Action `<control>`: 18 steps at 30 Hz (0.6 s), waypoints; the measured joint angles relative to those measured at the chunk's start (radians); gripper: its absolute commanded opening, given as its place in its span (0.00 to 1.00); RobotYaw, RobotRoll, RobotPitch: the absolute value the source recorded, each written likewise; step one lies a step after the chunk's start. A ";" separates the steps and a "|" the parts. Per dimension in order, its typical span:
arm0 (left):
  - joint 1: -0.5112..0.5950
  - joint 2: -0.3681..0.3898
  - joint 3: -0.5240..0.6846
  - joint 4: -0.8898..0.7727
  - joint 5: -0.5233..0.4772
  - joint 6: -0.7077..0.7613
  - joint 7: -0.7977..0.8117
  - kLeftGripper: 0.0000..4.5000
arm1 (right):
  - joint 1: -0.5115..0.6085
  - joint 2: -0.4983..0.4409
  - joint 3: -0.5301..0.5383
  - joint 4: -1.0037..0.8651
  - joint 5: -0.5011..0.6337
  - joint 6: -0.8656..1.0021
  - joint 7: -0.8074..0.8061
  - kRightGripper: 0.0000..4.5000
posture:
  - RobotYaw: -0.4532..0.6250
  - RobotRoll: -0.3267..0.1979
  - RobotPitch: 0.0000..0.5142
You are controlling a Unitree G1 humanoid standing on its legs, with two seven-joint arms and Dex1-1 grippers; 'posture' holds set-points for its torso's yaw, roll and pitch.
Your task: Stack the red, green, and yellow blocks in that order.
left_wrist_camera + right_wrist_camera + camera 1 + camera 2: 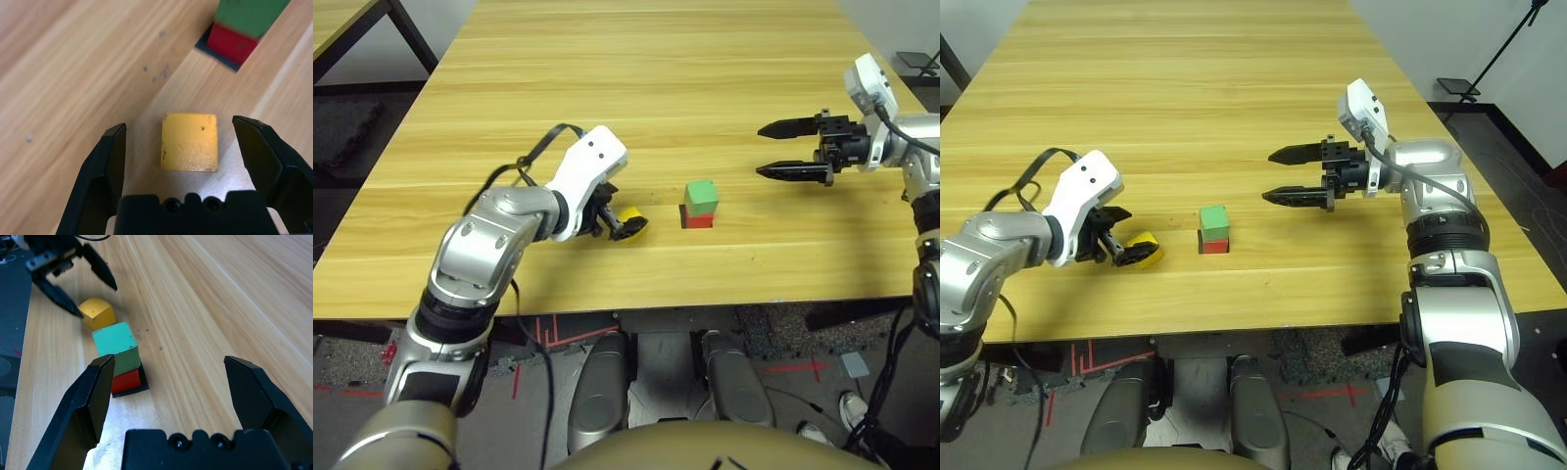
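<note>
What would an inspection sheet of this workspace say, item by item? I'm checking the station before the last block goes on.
Surface: pale wood-grain table, small dark marks on it.
Job's things: green block on red block, which sits on a black square patch; yellow block apart, on the table.
Clutter: nothing seen.
Left gripper: open, fingers either side of the yellow block, not gripping.
Right gripper: open, empty, over the table's right side.
Cables: black cable at the left arm; another along the right arm.
Surroundings: red tape on the floor; someone's shoes near the table.
</note>
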 measured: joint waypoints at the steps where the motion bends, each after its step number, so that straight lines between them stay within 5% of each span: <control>1: 0.004 -0.004 -0.014 0.000 -0.001 -0.006 0.011 0.99 | -0.002 0.003 0.000 0.002 -0.005 0.000 0.000 1.00 | 0.67 0.44 0.24; 6: 0.035 0.023 -0.086 0.033 0.004 -0.075 0.033 0.95 | -0.001 0.008 -0.001 0.000 -0.009 0.005 0.003 1.00 | 0.65 0.44 0.26; 14: 0.022 0.043 -0.088 0.069 -0.021 -0.100 0.040 0.43 | 0.045 -0.001 -0.006 -0.069 -0.007 0.040 0.018 1.00 | 0.65 0.45 0.24; 18: -0.129 0.078 -0.028 0.092 -0.080 -0.094 -0.022 0.44 | 0.093 -0.045 0.012 -0.160 0.037 0.089 0.027 1.00 | 0.65 0.46 0.22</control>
